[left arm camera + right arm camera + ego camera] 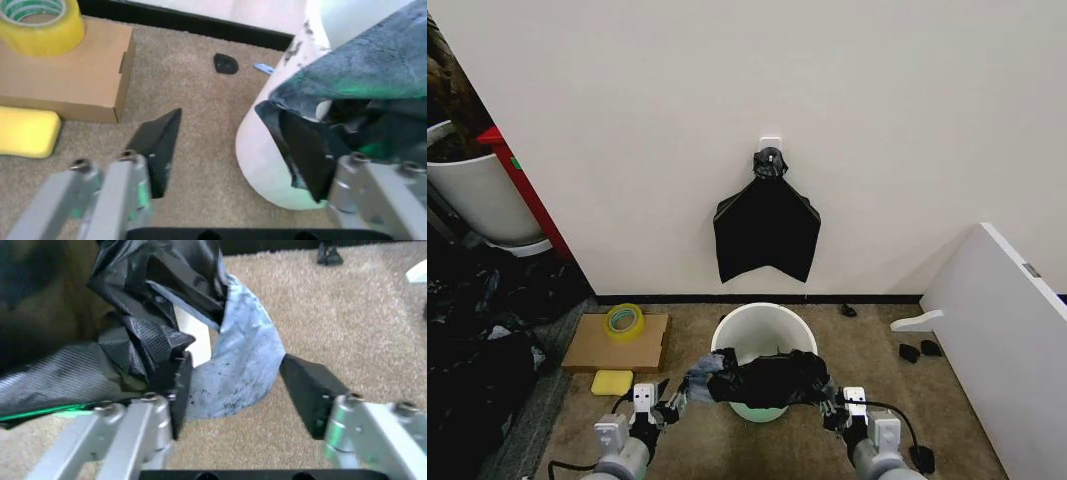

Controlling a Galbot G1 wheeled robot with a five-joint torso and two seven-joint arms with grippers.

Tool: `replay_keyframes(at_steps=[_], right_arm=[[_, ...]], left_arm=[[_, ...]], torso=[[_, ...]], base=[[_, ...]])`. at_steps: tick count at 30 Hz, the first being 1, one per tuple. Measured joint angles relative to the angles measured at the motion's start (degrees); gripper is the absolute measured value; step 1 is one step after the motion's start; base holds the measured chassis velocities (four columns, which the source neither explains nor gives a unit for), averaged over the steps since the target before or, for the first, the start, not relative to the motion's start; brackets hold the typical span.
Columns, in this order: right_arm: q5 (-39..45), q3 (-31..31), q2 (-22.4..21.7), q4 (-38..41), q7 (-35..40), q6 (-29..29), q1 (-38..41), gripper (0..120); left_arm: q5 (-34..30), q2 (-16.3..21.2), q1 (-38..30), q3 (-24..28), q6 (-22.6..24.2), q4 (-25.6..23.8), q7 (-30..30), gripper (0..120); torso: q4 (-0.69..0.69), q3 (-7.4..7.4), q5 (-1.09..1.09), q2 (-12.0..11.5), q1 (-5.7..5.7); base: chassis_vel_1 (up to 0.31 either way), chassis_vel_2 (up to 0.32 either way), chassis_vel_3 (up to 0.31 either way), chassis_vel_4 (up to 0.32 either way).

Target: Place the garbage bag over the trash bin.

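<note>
Carpet floor ran up to a white wall, with a white board leaning at the robot's right. Flat black bags hung from a hook on the wall, directly above the bin. Trash bin stood on the carpet just before the wall, upright, rim open toward the wall side. Garbage bag lay bunched across the bin's near rim, stretched between the two arms, not yet spread over the opening. A bluish-grey patch of it showed at each end. Cardboard box sat well left of the bin, tape roll on top, yellow sponge touching its near edge.

Left gripper was at the bag's left end, beside the bin wall; jaws spread, the bag's edge touching the inner finger only. Right gripper was at the bag's right end; jaws spread too, bag folds draped against one finger, the other finger bare.
</note>
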Motion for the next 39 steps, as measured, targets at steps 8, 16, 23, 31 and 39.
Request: replay_keyframes(at_steps=[8,16,23,31,39], right_arm=[[-1.04,1.74,0.25,3.07,-1.73,5.74,-4.69,82],[-1.14,3.11,0.47,4.34,-1.86,7.81,-6.26,100],[-1.8,3.29,0.44,4.5,-1.8,8.19,-6.28,100],[-3.25,3.27,0.69,6.73,-1.71,8.78,-6.73,100],[-4.46,3.36,0.17,8.01,-1.86,8.54,-6.36,100]], left_arm=[[-3.78,1.25,4.43,-2.25,-3.95,-2.76,2.56,98],[-6.96,1.32,4.92,-7.29,-5.64,-3.2,3.25,100],[-9.32,2.54,5.44,-9.39,-6.94,-2.54,8.22,100],[-8.17,4.12,5.86,-12.48,-7.8,-0.74,16.6,100],[8.94,5.63,6.47,-14.25,-6.27,3.57,19.47,98]], torso=[[0.0,0.0,0.0,0.0,0.0],[0.0,0.0,0.0,0.0,0.0],[0.0,0.0,0.0,0.0,0.0],[0.0,0.0,0.0,0.0,0.01],[0.01,0.0,-0.01,0.0,0.01]], base=[[0.0,0.0,0.0,0.0],[0.0,0.0,0.0,0.0],[0.0,0.0,0.0,0.0],[0.0,0.0,0.0,0.0],[0.0,0.0,0.0,0.0]])
